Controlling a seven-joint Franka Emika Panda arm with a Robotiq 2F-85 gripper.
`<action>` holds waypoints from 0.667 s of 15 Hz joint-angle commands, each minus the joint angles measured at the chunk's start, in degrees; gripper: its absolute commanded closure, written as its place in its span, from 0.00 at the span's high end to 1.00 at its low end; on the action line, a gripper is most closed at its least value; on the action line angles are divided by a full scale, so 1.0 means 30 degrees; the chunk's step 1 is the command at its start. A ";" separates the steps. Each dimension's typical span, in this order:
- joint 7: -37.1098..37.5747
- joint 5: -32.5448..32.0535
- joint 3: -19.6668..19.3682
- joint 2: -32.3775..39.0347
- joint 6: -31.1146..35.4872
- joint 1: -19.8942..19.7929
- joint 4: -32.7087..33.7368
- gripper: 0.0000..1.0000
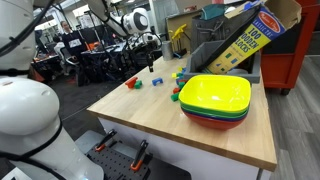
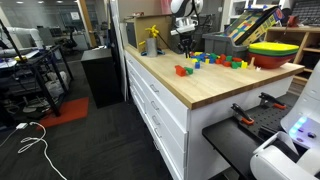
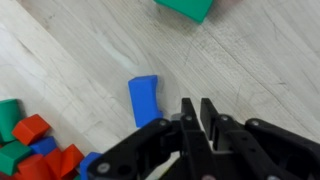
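Observation:
In the wrist view my gripper (image 3: 197, 103) hangs just above the pale wooden tabletop (image 3: 80, 60). Its two black fingers (image 3: 187, 112) stand almost together, with only a thin slit and nothing between them. A blue block (image 3: 143, 100) lies on the wood just left of the fingertips, apart from them. A green block (image 3: 185, 8) lies further off at the top edge. In both exterior views the gripper (image 1: 152, 66) (image 2: 185, 45) points down over the far end of the table, near the scattered blocks (image 2: 215, 60).
A pile of red, green and blue blocks (image 3: 30, 145) sits at the lower left of the wrist view. Stacked yellow, green and red bowls (image 1: 215, 98) (image 2: 272, 52) stand on the table (image 1: 150, 125). A tilted blocks box (image 1: 245, 40) stands behind them, and a red block (image 2: 182, 70) lies beside a green one.

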 commanded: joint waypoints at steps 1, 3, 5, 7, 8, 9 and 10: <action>-0.2193 0.1053 0.0183 -0.1233 0.0180 -0.0964 -0.1405 0.50; -0.3287 0.1537 0.0096 -0.1415 -0.0140 -0.1422 -0.1735 0.65; -0.4514 0.1899 0.0039 -0.1551 -0.0256 -0.1819 -0.2033 0.78; -0.5417 0.2077 -0.0048 -0.1653 -0.0236 -0.2054 -0.2291 0.93; -0.5812 0.2229 -0.0037 -0.1676 -0.0204 -0.2146 -0.2384 1.00; -0.6189 0.2311 -0.0017 -0.1830 -0.0305 -0.2177 -0.2548 1.00; -0.6433 0.2381 -0.0008 -0.1969 -0.0323 -0.2174 -0.2755 1.00</action>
